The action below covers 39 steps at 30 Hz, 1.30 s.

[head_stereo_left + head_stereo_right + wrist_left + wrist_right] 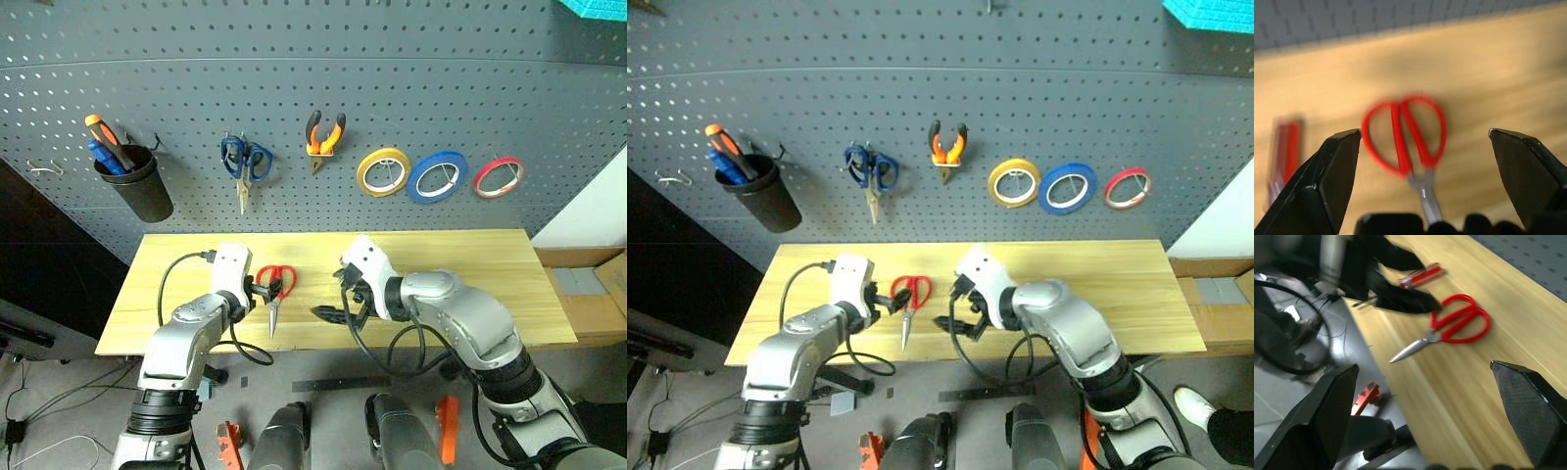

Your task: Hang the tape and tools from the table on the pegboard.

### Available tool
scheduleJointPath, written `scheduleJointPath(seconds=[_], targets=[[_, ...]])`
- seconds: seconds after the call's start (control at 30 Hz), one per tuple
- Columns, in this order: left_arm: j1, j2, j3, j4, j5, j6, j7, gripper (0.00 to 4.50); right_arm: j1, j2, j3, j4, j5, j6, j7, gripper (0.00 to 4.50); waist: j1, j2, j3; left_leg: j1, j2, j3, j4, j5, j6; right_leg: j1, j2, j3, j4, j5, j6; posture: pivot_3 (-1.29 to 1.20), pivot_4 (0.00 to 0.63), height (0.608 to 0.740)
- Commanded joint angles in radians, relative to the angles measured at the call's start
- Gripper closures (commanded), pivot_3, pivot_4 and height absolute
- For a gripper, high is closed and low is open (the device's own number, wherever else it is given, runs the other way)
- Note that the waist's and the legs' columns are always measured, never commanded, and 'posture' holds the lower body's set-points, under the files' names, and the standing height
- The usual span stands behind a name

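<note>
Scissors [275, 291] lying lengthwise on surface [470, 284], blades toward lower frame, beside left tool [261, 291]; both tools released, empty.

My workbench corner, evenly lit.
A dark grey pegboard [294, 59] covers the wall ahead of me, and a long light-wood table [470, 264] stands against it. A white wall [598, 211] and a cardboard box [588, 294] sit at my right. Below is grey floor [69, 377] with loose black cables [39, 392] on my left.
</note>
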<state>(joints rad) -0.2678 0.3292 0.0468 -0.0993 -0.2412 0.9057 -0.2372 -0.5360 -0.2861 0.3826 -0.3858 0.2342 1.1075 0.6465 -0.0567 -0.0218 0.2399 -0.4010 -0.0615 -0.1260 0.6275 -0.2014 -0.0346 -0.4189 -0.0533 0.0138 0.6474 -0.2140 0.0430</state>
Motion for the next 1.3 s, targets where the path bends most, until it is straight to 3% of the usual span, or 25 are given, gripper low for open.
scheduleJointPath(seconds=[0.03, 0.5, 0.73, 0.87, 1.2, 1.3], targets=[[-0.037, -0.047, 0.010, 0.067, 0.014, 0.054, 0.055, 0.00, -0.039, 0.021, 0.005, -0.024, 0.019, 0.006, -0.022, 0.02, 0.000, 0.000, 0.000, 0.000, 0.000, 0.000, 0.000, 0.000, 0.000, 0.000, 0.000, 0.000, 0.000, 0.000, 0.000, -0.06, 0.192, 0.740], [-0.141, -0.155, 0.095, 0.311, 0.028, 0.085, 0.182, 0.00, -0.096, -0.003, 0.008, -0.006, 0.038, -0.005, -0.030, 0.02, 0.001, -0.001, -0.001, -0.001, 0.000, 0.002, 0.000, -0.001, -0.001, -0.001, 0.000, 0.001, -0.002, 0.000, 0.000, -0.08, 0.202, 0.740], [-0.201, -0.198, 0.198, 0.442, 0.006, 0.044, 0.235, 0.00, -0.114, -0.018, 0.004, -0.006, 0.033, -0.007, -0.042, 0.02, -0.001, -0.002, -0.001, -0.001, 0.000, 0.002, 0.000, -0.001, -0.001, -0.001, 0.000, 0.001, -0.001, 0.000, 0.000, -0.10, 0.205, 0.740], [-0.208, -0.199, 0.204, 0.477, 0.012, 0.030, 0.234, 0.83, -0.114, -0.023, -0.002, -0.015, 0.039, 0.004, -0.047, 0.00, -0.001, -0.002, -0.001, -0.001, 0.000, 0.003, 0.000, -0.001, -0.001, -0.001, 0.000, 0.001, -0.001, 0.000, 0.000, -0.12, 0.205, 0.740], [-0.187, -0.191, 0.176, 0.488, 0.013, 0.001, 0.182, 4.38, -0.116, -0.025, -0.052, -0.018, 0.077, 0.047, -0.068, 0.00, -0.003, -0.002, -0.001, -0.001, 0.000, 0.004, 0.000, -0.001, -0.001, -0.001, 0.000, 0.001, -0.002, 0.000, 0.000, -0.13, 0.205, 0.740], [-0.173, -0.185, 0.156, 0.481, 0.016, -0.025, 0.147, 4.47, -0.115, -0.014, -0.058, -0.015, 0.078, 0.050, -0.086, 0.00, -0.004, -0.002, -0.001, -0.001, 0.000, 0.005, 0.000, -0.001, -0.001, -0.001, 0.000, 0.001, -0.002, 0.000, 0.000, -0.13, 0.204, 0.740]])
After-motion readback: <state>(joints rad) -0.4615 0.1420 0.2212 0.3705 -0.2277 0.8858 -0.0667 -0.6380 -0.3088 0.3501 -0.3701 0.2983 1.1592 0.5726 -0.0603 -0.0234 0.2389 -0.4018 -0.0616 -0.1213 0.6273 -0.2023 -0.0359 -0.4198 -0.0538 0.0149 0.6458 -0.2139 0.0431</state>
